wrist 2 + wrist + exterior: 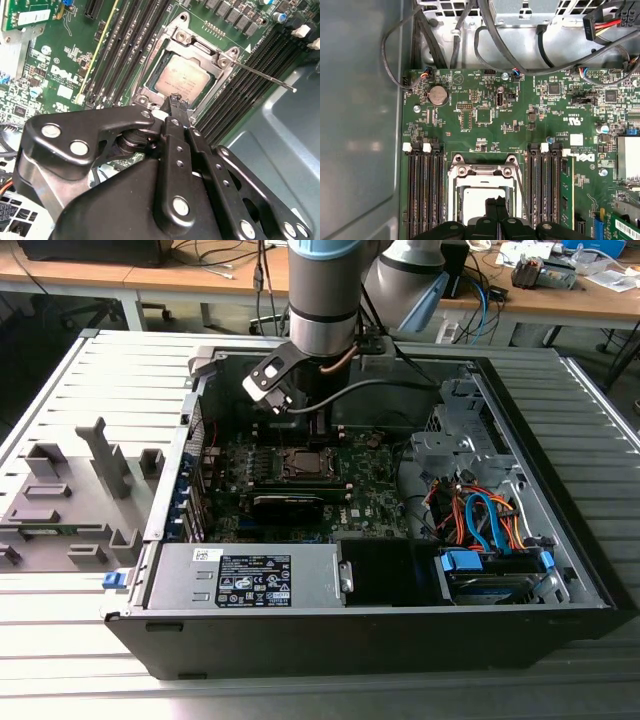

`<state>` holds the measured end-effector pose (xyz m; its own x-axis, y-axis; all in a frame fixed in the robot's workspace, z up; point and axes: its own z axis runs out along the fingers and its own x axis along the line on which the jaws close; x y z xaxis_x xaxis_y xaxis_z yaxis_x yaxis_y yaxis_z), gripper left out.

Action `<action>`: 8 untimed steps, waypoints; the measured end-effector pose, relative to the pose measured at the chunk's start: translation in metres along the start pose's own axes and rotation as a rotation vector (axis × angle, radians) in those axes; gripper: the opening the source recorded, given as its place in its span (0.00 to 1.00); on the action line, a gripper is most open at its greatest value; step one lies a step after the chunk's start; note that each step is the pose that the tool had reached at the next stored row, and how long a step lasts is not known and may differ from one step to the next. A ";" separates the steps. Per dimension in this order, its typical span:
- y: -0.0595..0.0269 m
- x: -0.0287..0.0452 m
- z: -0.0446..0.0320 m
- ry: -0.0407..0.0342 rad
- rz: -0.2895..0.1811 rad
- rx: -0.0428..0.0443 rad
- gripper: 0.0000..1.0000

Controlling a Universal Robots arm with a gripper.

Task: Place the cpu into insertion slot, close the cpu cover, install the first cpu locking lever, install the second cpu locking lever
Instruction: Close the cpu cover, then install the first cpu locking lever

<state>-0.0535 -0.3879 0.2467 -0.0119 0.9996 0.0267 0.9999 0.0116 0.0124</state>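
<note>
You have the gripper (176, 100) low over the motherboard (485, 115), its fingers pressed together and their tips right at the rim of the insertion slot (145, 92). The cpu (181, 80) lies flat in that slot, silvery face up, and the cpu cover (200, 47) lies down around it. You can see one thin locking lever (265, 76) angled away from the socket, across the memory slots (250, 89).
</note>
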 end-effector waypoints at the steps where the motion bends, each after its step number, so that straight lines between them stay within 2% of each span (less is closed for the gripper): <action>1: 0.0000 0.0000 0.0000 0.0000 0.000 0.0053 0.11; 8: 0.0000 0.0000 0.0002 0.0003 -0.002 0.0081 0.11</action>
<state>-0.0535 -0.3879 0.2465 -0.0144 0.9995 0.0270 0.9999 0.0142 0.0044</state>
